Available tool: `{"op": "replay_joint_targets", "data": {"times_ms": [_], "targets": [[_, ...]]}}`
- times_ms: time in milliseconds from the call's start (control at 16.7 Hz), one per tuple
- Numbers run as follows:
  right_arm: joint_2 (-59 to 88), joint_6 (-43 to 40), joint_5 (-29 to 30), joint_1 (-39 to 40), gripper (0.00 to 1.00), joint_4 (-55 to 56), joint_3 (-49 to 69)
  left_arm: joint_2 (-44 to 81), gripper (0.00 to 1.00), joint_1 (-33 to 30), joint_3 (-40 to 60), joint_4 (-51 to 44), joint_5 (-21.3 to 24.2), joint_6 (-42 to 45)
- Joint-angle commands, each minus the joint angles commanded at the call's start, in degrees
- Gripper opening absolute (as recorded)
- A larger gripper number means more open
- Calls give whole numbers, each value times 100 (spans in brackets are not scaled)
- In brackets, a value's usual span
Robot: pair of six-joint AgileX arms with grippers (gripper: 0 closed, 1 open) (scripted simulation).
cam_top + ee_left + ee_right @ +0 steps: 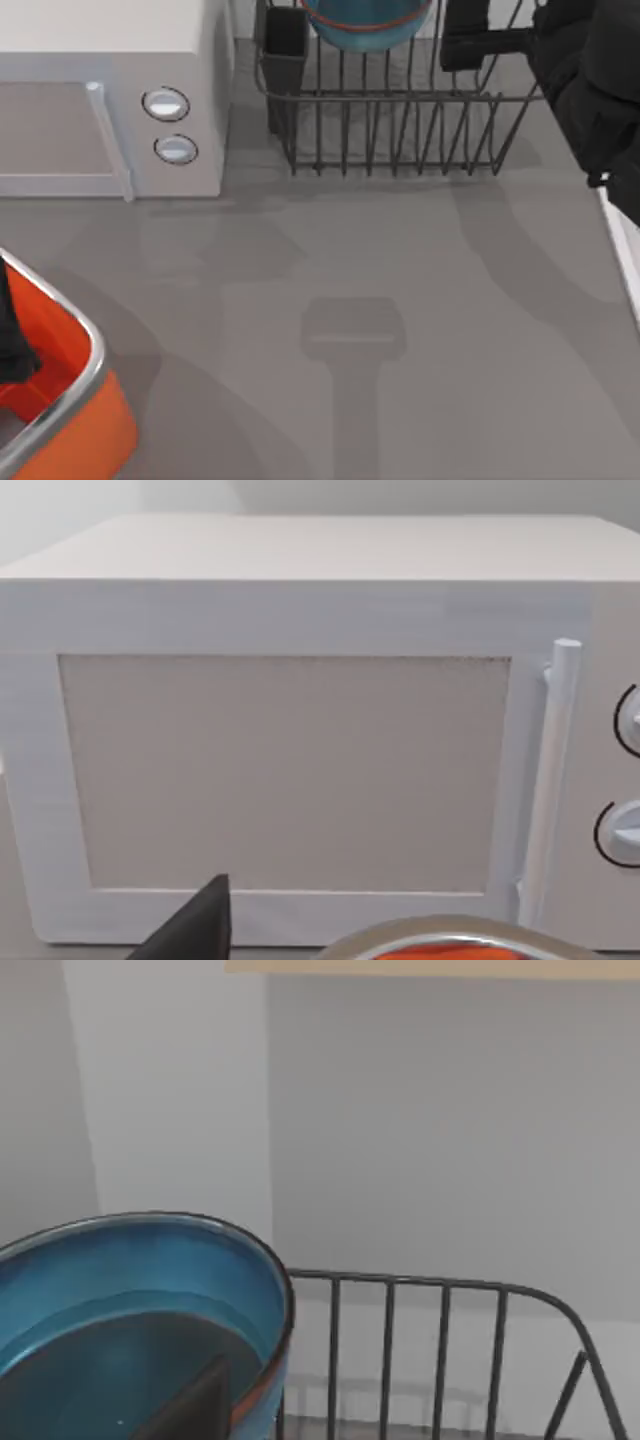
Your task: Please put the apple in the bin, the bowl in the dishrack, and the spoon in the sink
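— Where is the round deep bowl [365,22], teal-blue inside with the thin orange-brown band at its rim?

— In the large dark metal wire dishrack [400,130], which stands just beside the white box-shaped microwave [110,90], on the side of its two round knobs [170,125]. The bowl sits at the rack's far edge, near the black rectangular cutlery cup [285,50] at the corner closest to the microwave.

— And the right gripper [482,46]?

— Over the dishrack, on the side of the bowl away from the microwave. In the right wrist view a dark part of it lies in front of the bowl's blue inside, with the rack's upright bars beyond. I cannot tell whether it is open, closed or holding the bowl's rim.

— The left gripper [14,345]?

— Out in front of the microwave's door, over the bright orange box-shaped bin [95,420] with the rounded silver metal rim. In the left wrist view it faces the microwave's door and upright white handle [555,780], with the bin's silver rim just below. Open or closed, I cannot tell there either.

— What lies inside the bin?

— Its ribbed orange inside is partly hidden by the arm, so I cannot say.

— And the grey table [450,330] in front of the microwave and rack?

— Arm shadows lie across it.
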Motion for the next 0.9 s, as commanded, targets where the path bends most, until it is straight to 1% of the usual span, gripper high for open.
{"op": "replay_joint_targets", "data": {"times_ms": [240,480,720,900], "targets": [[-2561,-97,-954,-771,100,-875,-1884,0,100,0,0,0,0,0],[-5372,-235,-1661,-1524,100,-1871,-3595,0,100,0,0,0,0,0],[-7556,-289,-2075,-2179,100,-2738,-4737,0,100,0,0,0,0,0],[-8578,-259,-2189,-2515,100,-3159,-5189,0,100,0,0,0,0,0]]}}
